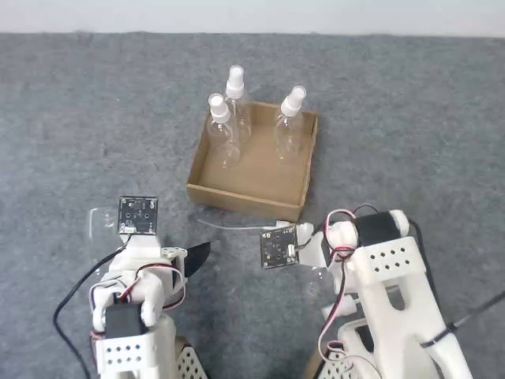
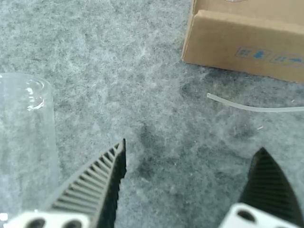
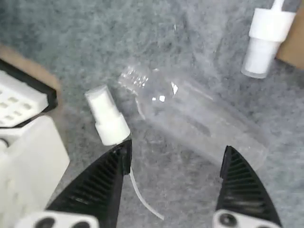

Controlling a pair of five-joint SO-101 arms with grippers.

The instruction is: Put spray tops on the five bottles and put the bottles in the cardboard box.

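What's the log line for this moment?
cardboard box: three capped bottles | left gripper: open, empty | right gripper: open over lying uncapped bottle

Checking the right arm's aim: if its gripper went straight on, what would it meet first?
Probably the uncapped bottle lying flat, in line with the gap between its open jaws; a loose spray top lies close beside that line.

Grey felt table (image 1: 79, 118) with cardboard box (image 1: 245, 196), lying capless bottle (image 3: 199, 118), spray top (image 3: 108, 119) beside it
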